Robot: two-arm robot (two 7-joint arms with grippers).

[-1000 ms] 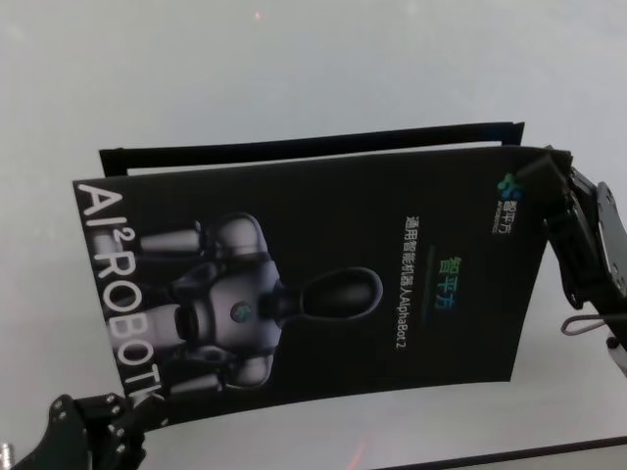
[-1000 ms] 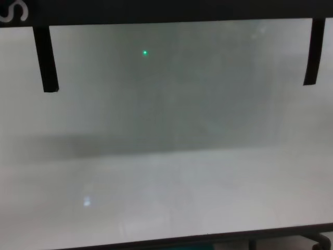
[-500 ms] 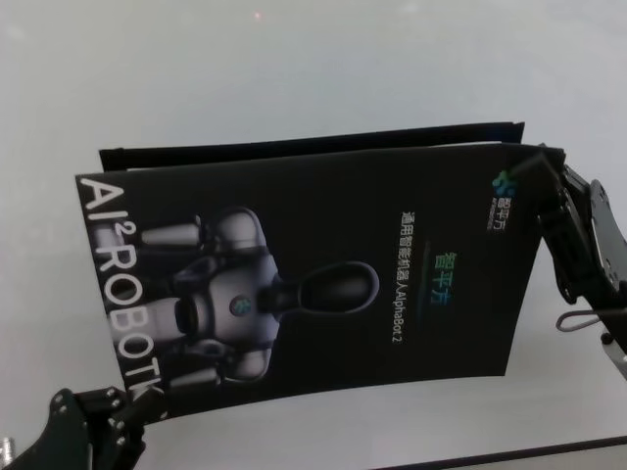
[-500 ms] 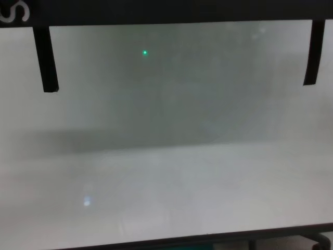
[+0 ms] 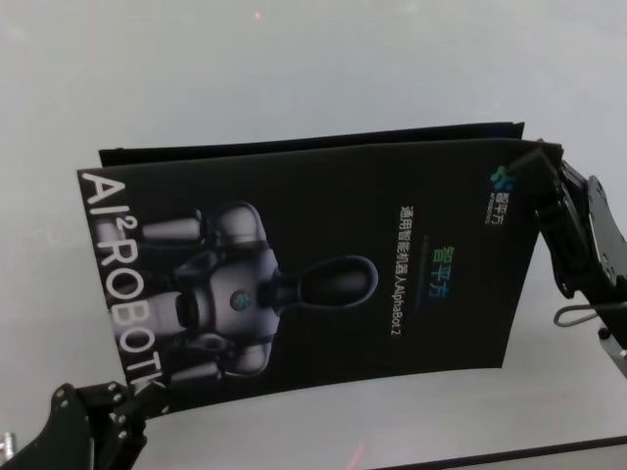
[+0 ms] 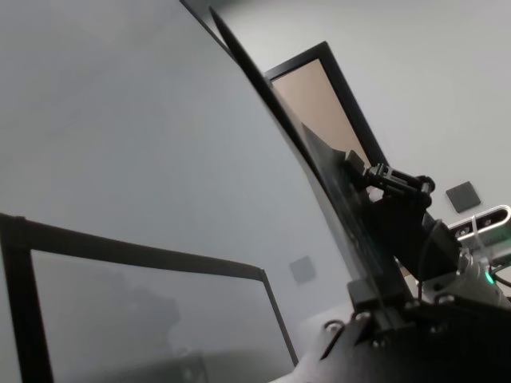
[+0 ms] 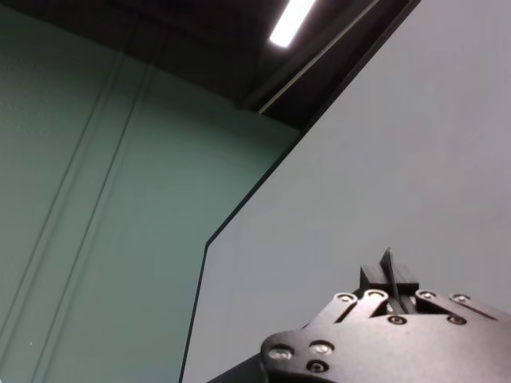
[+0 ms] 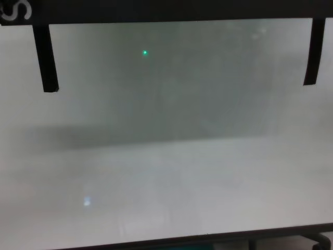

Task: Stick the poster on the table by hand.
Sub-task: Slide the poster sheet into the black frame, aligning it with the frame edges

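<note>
Both hands [image 5: 542, 168] gripping poster [image 5: 313, 284]

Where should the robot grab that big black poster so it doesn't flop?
Probably by two opposite corners, coming in edge-on from the sides. The poster is a thin, bendy sheet, so holding it at both ends keeps it spread out. The left end effector has the near-left corner and the right end effector the far-right corner, above the table.

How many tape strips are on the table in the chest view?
2. In the chest view the left strip and right strip are on the table, partly covered by the poster. More may be hidden. The left gripper holds its near-left corner, the right gripper its far-right corner.
</note>
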